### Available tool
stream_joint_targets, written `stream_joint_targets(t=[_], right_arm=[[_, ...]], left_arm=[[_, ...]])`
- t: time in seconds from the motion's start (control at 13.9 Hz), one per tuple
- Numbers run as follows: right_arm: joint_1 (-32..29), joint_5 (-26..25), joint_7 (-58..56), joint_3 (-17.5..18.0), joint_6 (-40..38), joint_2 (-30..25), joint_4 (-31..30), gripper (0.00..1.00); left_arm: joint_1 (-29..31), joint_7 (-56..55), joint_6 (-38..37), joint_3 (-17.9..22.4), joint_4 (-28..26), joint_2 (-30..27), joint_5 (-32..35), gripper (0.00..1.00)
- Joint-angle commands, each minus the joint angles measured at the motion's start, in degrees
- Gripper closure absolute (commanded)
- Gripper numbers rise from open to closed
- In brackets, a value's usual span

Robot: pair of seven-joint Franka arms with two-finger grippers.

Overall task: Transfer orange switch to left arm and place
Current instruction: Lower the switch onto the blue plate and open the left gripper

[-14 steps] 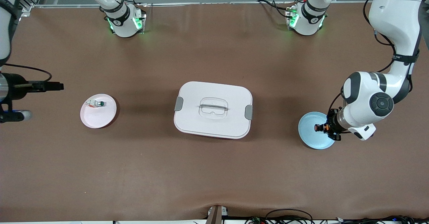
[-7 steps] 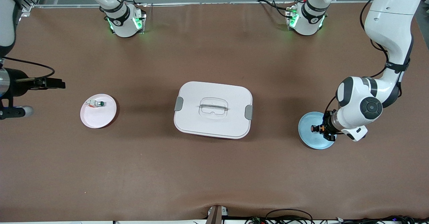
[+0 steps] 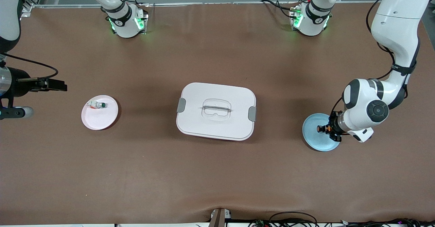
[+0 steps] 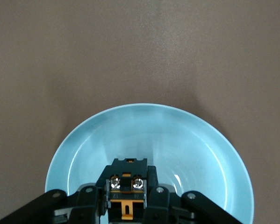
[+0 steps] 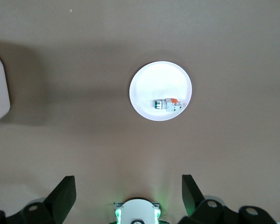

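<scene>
The orange switch (image 3: 321, 128) is a small black part with an orange band. It sits between the fingers of my left gripper (image 3: 327, 129), over the blue plate (image 3: 314, 138) at the left arm's end of the table. In the left wrist view the left gripper (image 4: 126, 198) is shut on the switch (image 4: 126, 184), low over the plate (image 4: 149, 133). My right gripper (image 3: 59, 85) is open and empty, held in the air at the right arm's end, and its jaws stand wide apart in the right wrist view (image 5: 127, 196). The white box (image 3: 216, 110) sits mid-table between the two plates.
A pale pink plate (image 3: 102, 118) holds a small white part with a green button (image 3: 97, 105). The right wrist view shows this plate (image 5: 149, 100) and part (image 5: 168, 104). The arm bases stand along the table edge farthest from the front camera.
The left arm's wrist and elbow shifted slightly toward the box and partly back, with the switch staying over the blue plate. The right gripper crept a little toward the pink plate.
</scene>
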Motion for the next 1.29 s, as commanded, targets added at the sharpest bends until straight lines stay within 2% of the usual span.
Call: stream_joint_targets(t=[0.0,0.36,0.43,0.5,0.65,0.79,0.93,1.22], right_arm=[[-0.34,-0.5,2.22,0.49,1.87,-3.63,-4.3,0.0],[-0.43,-0.23,2.22,0.49,1.96,-5.3,-4.3,0.0],[-0.52,-0.23,2.22,0.49,1.79,-5.48,-4.3,0.0],[-0.52,-0.14,2.22,0.49,1.87,-5.92,-4.39,0.0],[-0.34,0.03,2.22,0.49,2.05,-6.1,-4.39,0.0],[-1.39,3.62,2.22,0.14,2.57,-6.27,-4.48,0.0],[-2.63,4.52,2.22,0.14,3.88,-7.32,-5.79,0.0],[-2.45,4.52,2.22,0.14,10.65,-13.73,-15.36,0.0]], left_arm=[[0.4,-1.04,0.9,-0.43,-0.45,0.23,1.49,1.0],[0.48,-0.34,0.99,-0.43,-0.36,0.23,1.57,1.0],[0.49,-0.34,1.08,-0.43,-0.28,0.23,1.57,0.94],[0.49,-0.34,1.34,-0.43,-0.27,0.23,1.57,0.69],[0.4,-0.94,2.13,-0.43,-0.1,-0.03,1.49,0.0],[0.22,-1.04,2.13,-0.43,0.08,-0.38,1.49,0.0],[0.22,-1.04,1.87,-0.6,0.34,-0.99,1.49,0.0],[-0.04,-1.91,1.34,-0.86,1.83,-2.14,1.05,0.0]])
